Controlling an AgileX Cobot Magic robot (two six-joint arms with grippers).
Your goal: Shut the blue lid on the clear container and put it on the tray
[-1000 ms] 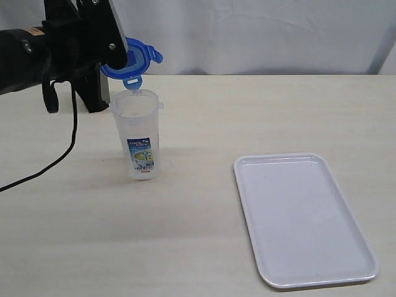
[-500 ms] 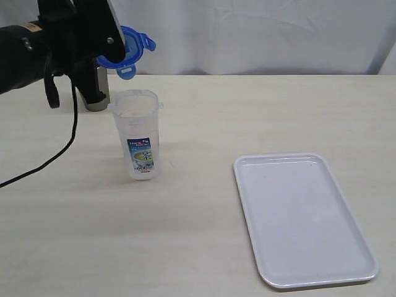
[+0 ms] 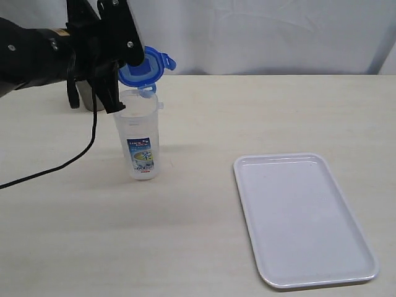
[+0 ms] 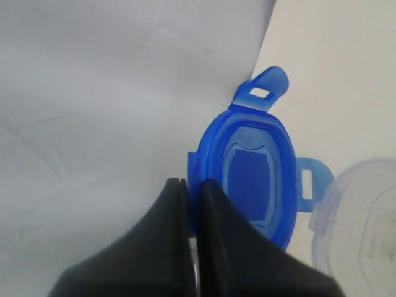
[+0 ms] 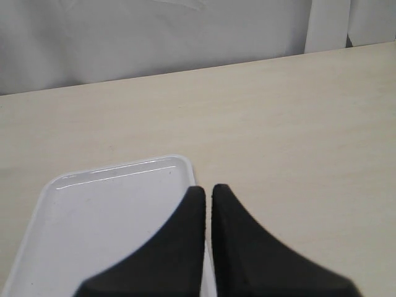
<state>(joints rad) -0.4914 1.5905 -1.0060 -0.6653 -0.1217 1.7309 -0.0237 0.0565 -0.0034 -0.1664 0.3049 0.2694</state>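
"Lid [image 3: 145,67] first: where is it?"

"Upper left of the outside view, tilted and pinched by its edge in the left gripper [image 3: 130,62]. One flap [image 3: 146,91] hangs right at the mouth of the container [image 3: 140,133]. I cannot tell whether they touch."

"And the container?"

"Upright on the table [image 3: 235,117], well apart from the tray [image 3: 245,163] at lower right."

"Other arm?"

"The right gripper [image 5: 207,189] has its fingers pressed together on nothing, short of the tray."

"What could spoil this?"

"The lid sits slanted and off-centre. Pushed down like that, I judge it would catch one side of the rim, and a tall narrow container could tip or skid. A dangling flap could also fold under and stop the lid seating. With so thin an edge in the pinch, the lid may also twist."
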